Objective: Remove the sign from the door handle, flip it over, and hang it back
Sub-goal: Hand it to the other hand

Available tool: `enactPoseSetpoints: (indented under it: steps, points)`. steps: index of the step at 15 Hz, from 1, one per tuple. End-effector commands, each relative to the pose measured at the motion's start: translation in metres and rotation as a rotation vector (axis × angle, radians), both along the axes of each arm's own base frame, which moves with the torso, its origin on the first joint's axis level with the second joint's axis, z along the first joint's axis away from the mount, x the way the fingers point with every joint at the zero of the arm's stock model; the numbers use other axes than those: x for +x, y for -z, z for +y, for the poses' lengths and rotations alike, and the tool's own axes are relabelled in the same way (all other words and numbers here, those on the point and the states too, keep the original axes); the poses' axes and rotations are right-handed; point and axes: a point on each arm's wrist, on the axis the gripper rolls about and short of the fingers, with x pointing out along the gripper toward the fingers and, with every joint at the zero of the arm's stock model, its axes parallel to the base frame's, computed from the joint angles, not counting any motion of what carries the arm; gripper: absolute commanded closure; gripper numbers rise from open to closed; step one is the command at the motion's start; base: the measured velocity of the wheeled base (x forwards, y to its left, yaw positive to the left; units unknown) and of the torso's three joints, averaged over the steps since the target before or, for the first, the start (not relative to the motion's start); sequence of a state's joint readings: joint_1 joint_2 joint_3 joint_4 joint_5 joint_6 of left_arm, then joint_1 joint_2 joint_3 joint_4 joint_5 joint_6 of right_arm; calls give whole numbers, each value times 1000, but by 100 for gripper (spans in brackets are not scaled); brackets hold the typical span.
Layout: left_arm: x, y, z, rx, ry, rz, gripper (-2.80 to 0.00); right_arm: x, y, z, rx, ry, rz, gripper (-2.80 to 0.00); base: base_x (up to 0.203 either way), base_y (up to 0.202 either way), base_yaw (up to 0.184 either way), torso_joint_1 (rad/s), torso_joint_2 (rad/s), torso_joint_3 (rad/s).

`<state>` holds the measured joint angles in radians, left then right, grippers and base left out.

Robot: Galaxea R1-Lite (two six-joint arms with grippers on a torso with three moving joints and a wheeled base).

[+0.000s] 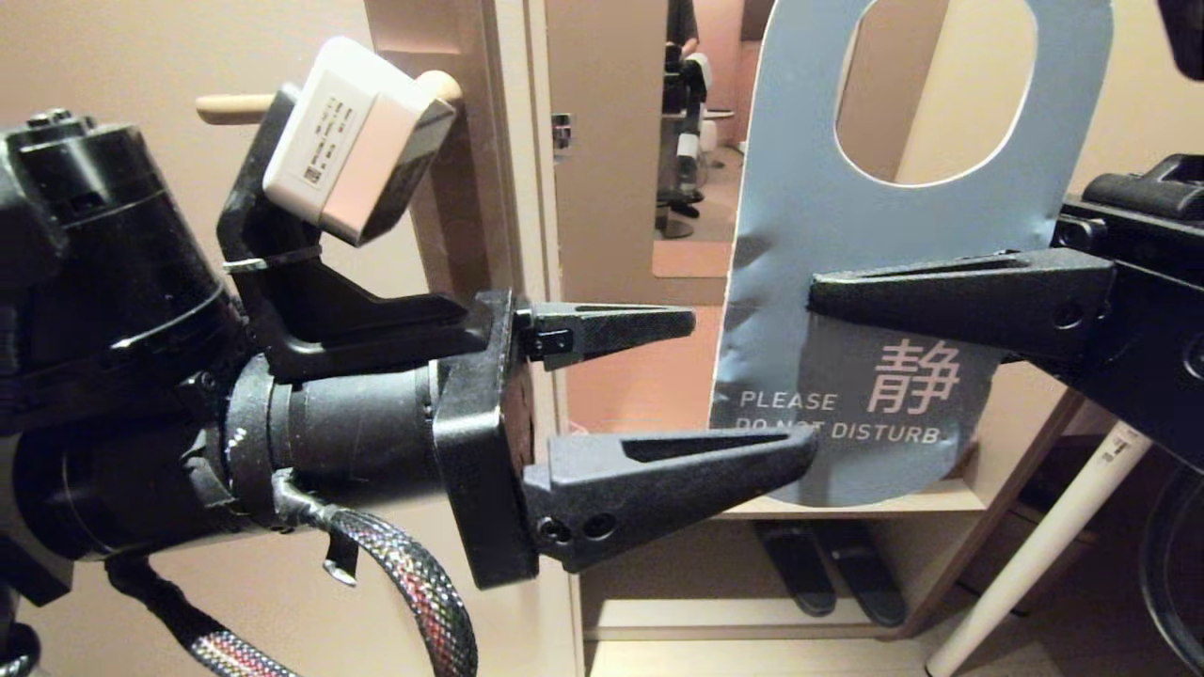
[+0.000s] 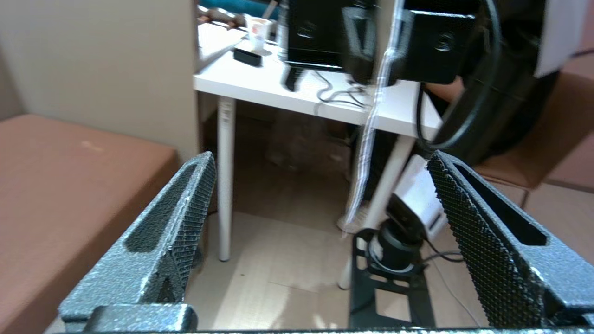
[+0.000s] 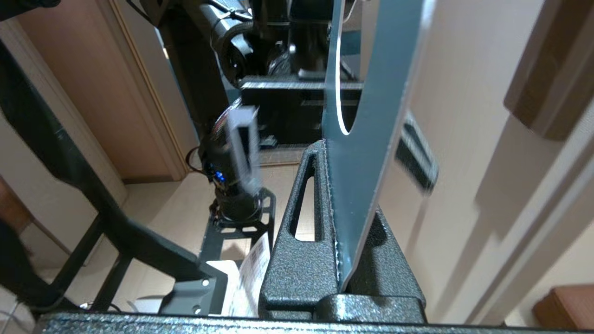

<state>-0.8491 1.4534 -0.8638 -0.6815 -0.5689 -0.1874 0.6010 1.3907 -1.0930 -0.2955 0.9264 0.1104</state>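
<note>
Sign off the handle, mid-flip handover.

My right gripper (image 1: 828, 291) pinches the blue oblong card sign (image 1: 809, 188) at right; my left gripper (image 1: 743, 390) is spread beside it. Next I judge: bring my left gripper onto its lower edge while the right still holds it.

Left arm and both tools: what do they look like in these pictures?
The left tool has two tapered, matt black, speckled fingers with slotted sides and cross-hatched pads. Its black cylindrical wrist carries a white box-shaped camera bearing a barcode label, on a black bracket, and a braided multicoloured cable. The right tool has the same black slotted fingers.
</note>
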Motion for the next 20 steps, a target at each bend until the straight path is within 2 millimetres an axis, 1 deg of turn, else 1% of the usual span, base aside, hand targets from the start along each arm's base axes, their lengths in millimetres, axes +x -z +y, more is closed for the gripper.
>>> enactPoseSetpoints:
  steps: [1,6,9,16,20]
  points:
    - [-2,3,-6,7,23,7,-280,2,4,9,-7,-30,10,0,0,0,0,0,0,0]
    - [-4,5,-12,12,49,12,-280,-3,5,18,-10,-76,15,0,0,0,0,0,0,0]
    - [-3,0,-19,1,61,5,-280,-1,3,23,-7,-86,17,0,0,0,0,0,0,0]
    - [-6,-2,-21,-14,76,-8,-280,2,0,31,-3,-100,12,0,0,0,0,0,0,0]
    - [-6,-1,-22,-11,79,-12,-280,3,0,32,-3,-97,12,0,0,0,0,0,0,0]
